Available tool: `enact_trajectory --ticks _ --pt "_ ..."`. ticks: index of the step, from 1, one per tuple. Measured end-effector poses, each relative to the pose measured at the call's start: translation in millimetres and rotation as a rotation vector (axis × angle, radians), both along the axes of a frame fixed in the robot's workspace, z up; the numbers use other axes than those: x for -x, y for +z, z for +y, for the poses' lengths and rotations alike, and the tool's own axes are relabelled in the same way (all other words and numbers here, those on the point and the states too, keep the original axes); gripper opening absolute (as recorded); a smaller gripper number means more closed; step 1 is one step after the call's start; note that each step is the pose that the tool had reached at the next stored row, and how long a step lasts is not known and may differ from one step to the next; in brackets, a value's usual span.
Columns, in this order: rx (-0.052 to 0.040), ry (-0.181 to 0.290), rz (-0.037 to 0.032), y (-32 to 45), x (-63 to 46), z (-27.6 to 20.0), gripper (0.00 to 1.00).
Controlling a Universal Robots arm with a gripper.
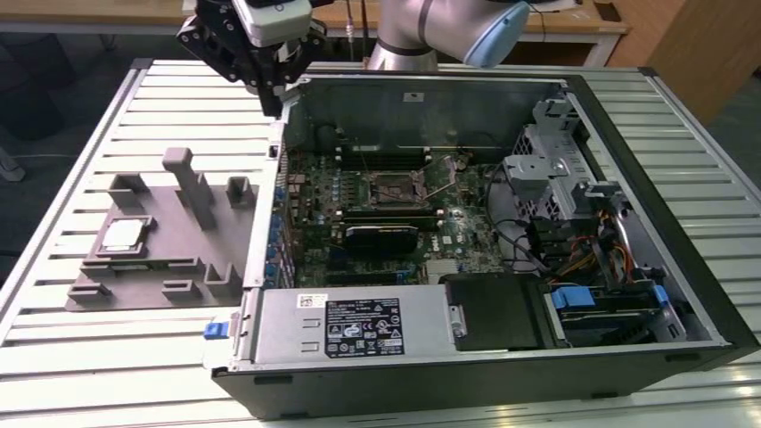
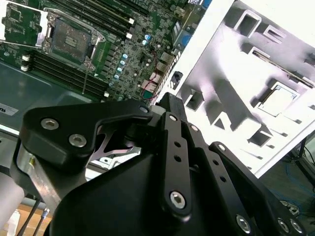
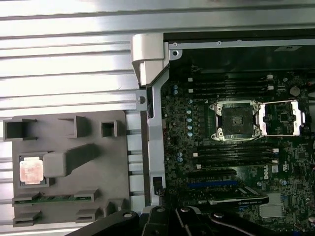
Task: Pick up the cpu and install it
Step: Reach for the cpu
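Well, cpu (image 1: 123,235) in grey fixture (image 1: 160,248).

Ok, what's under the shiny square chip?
The cpu rests in a square pocket of the grey fixture, which lies on the slatted table. The pocket floor beneath it is covered.

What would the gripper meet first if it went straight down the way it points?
Probably the case wall, just below the gripper in the exterior view; depth is unclear, so it might pass beside it to the table.
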State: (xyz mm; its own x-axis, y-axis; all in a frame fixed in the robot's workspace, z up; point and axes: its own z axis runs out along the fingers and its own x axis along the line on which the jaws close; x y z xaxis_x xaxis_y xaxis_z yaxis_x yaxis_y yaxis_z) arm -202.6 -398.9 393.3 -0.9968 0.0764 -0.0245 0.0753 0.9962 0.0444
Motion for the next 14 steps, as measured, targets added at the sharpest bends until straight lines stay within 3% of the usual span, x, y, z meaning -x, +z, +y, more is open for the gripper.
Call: enact_trajectory --ticks 14 --pt "0.0001 0.000 0.0001 -0.1 12.9 0.0 0.11"
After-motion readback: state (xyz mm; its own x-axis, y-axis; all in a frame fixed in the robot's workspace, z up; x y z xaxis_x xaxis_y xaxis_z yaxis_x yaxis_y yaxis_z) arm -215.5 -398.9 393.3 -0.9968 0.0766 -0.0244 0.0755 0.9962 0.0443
